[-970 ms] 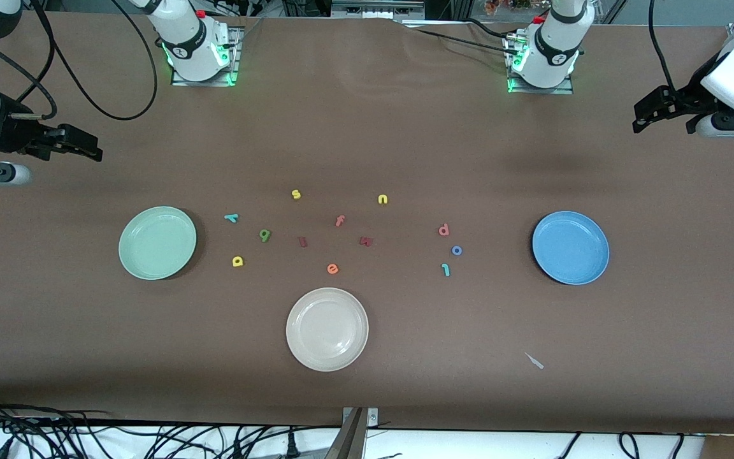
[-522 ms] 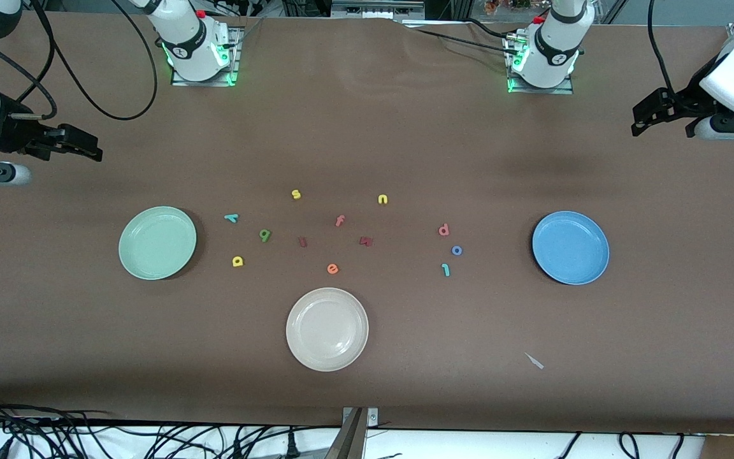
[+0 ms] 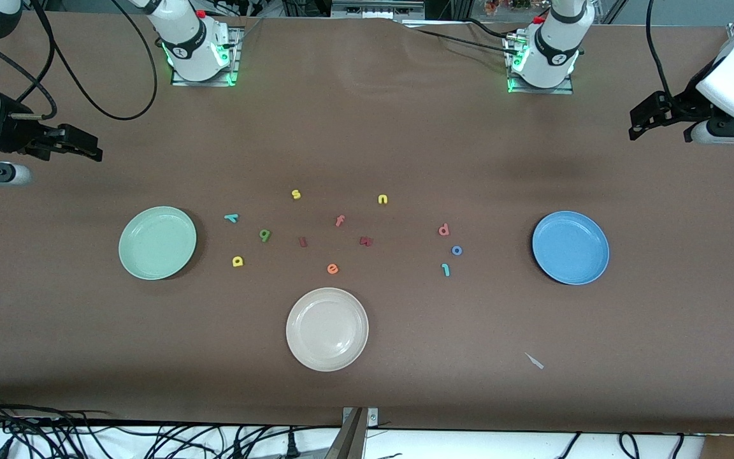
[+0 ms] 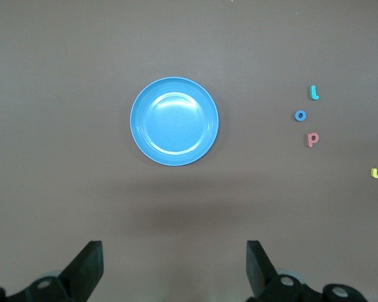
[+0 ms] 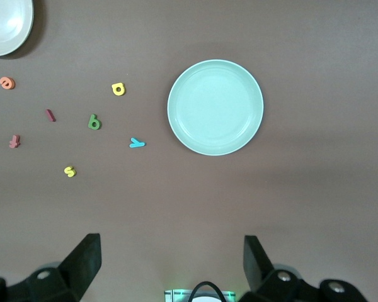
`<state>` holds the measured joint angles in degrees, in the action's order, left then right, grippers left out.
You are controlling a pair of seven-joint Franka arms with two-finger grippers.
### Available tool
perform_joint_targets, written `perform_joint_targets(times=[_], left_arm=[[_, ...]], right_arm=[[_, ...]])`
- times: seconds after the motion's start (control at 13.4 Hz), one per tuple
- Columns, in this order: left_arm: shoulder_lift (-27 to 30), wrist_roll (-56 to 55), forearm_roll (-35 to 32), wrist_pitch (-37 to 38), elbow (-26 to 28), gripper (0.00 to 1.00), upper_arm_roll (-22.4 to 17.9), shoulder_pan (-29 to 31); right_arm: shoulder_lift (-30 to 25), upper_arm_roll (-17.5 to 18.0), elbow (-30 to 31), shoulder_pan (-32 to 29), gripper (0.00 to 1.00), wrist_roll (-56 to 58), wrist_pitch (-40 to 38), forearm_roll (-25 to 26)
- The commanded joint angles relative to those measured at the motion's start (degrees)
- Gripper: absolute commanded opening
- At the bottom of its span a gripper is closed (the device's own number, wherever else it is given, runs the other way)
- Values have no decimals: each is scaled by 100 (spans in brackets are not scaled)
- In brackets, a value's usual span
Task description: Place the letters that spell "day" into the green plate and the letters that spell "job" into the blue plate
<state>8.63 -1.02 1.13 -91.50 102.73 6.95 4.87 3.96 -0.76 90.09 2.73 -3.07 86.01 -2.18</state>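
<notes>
The green plate (image 3: 157, 242) (image 5: 215, 107) lies toward the right arm's end, with the teal "y" (image 3: 232, 218), dark green letter (image 3: 265, 235) and yellow "a" (image 3: 237, 261) beside it. The blue plate (image 3: 570, 247) (image 4: 174, 121) lies toward the left arm's end, and the salmon "d" (image 3: 444, 229), blue "o" (image 3: 457, 250) and teal "j" (image 3: 445, 269) sit near it. High over its own end of the table, my left gripper (image 3: 650, 118) (image 4: 174, 264) is open and holds nothing. My right gripper (image 3: 80, 145) (image 5: 172, 264) hangs open and empty over its end.
A cream-white plate (image 3: 327, 329) sits nearest the front camera. Between the two coloured plates lie a yellow "s" (image 3: 296, 194), yellow "n" (image 3: 383, 199), salmon "f" (image 3: 339, 221), orange "e" (image 3: 332, 269) and two dark red letters (image 3: 302, 241). A small pale scrap (image 3: 534, 361) lies toward the front edge.
My left gripper has drifted slightly toward the front edge of the table. The right arm, the plates and the letters have not moved.
</notes>
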Motion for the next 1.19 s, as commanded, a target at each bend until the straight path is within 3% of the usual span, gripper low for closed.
perform_joint_targets(times=[0.0, 0.52, 0.9, 1.12], left_arm=[[-90, -13, -148, 133, -183, 100, 95, -12], [-64, -21, -183, 141, -183, 100, 122, -12], [-107, -21, -525, 133, -393, 100, 490, -12], [-99, -30, -552, 229, -394, 100, 491, -3]], right_arm=[[-35, -3, 26, -18, 100, 96, 12, 15], [-26, -3, 26, -18, 100, 96, 3, 15], [-26, -3, 26, -18, 100, 96, 3, 15], [-35, -3, 35, -18, 100, 96, 3, 15]])
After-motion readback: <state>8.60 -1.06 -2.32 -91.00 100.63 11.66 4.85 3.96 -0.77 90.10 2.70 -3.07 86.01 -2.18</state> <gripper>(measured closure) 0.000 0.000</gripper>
